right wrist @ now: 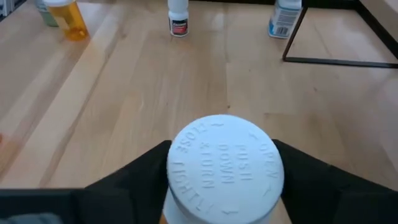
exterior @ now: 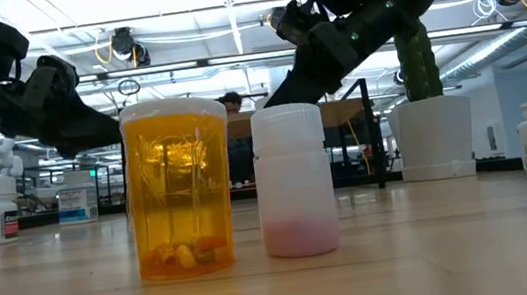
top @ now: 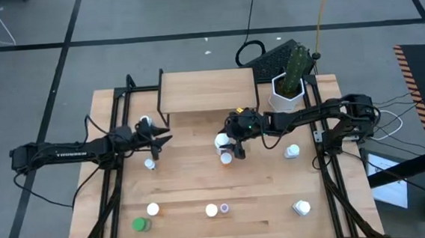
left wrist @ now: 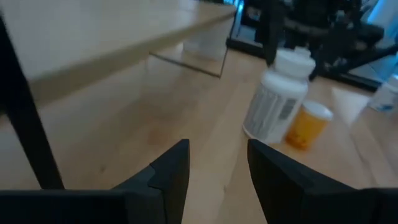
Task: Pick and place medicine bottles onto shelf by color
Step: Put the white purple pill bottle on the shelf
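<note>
Holding, right gripper: fingers pressed to either side of the cap of the white bottle; I judge it clamped. Clock bearings below are read on the high view.

- White bottle: mid-table, long axis upright, cap toward my wrist camera.
- Shelf: at 12 o'clock from the bottle, near, with bare table between them. The board carries no bottle that I can see.
- Key relation: the board stands raised on black legs, so I judge the bottle must go up above its front edge before going in toward 12 o'clock.
- Orange bottle: just beside the white one at 6 o'clock, upright. Risk of a knock if I swing low on the lift.
- Plant pot: at 2 o'clock, beside the shelf's right end, off the direct path.
- Left gripper: at 9 o'clock, fingers apart, nothing between them; close to the shelf's left front leg. My right arm is the nearer one to this bottle.
- Other bottles: two at 9 o'clock past the left gripper, two at 4 o'clock, a row including the green bottle at 6 to 7 o'clock. None lies toward the shelf.
</note>
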{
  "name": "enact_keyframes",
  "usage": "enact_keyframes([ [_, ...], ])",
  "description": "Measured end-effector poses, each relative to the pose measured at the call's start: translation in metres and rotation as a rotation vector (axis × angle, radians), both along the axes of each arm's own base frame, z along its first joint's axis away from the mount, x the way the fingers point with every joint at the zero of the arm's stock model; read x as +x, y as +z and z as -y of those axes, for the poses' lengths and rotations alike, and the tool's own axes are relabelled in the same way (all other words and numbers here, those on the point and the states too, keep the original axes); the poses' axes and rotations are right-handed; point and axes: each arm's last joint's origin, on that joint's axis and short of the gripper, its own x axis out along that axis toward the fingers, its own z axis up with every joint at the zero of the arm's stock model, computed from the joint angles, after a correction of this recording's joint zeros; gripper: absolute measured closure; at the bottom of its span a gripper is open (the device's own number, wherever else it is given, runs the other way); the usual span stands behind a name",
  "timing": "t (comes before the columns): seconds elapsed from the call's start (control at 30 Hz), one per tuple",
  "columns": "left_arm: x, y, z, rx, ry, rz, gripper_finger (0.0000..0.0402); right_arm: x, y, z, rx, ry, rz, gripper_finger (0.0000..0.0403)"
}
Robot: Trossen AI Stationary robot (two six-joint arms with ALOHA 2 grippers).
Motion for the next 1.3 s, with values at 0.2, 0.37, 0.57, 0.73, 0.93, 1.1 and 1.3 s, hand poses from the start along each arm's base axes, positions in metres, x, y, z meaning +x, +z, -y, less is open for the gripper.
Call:
enact_keyframes([
  [0.2, 0.001, 0.006, 0.001, 0.055, -0.016, 0.047, 0.0244, 0.000, 0.002, 0.000, 0.039, -0.024, 0.008, 0.0175],
  [0.37, 0.003, 0.017, 0.000, 0.124, -0.022, 0.152, 0.0243, -0.004, 0.028, -0.001, 0.031, -0.022, 0.076, 0.0175],
  [0.57, 0.003, 0.018, 0.001, 0.103, -0.049, 0.171, 0.0243, -0.012, 0.097, 0.013, -0.112, -0.103, 0.194, 0.0175],
  [0.73, 0.003, 0.018, 0.002, 0.092, -0.052, 0.168, 0.0243, -0.019, 0.146, 0.045, -0.266, -0.246, 0.124, 0.0175],
  [0.93, 0.003, 0.017, 0.003, 0.087, -0.095, 0.163, 0.0243, -0.036, 0.179, 0.091, -0.277, -0.406, 0.121, 0.0157],
  [1.1, 0.003, 0.016, 0.002, 0.090, -0.072, 0.155, 0.0242, -0.058, 0.169, 0.135, -0.225, -0.567, 0.033, 0.0164],
  [1.3, 0.004, 0.019, 0.000, 0.127, -0.022, 0.123, 0.0242, -0.069, 0.154, 0.167, -0.140, -0.635, -0.005, 0.0163],
])
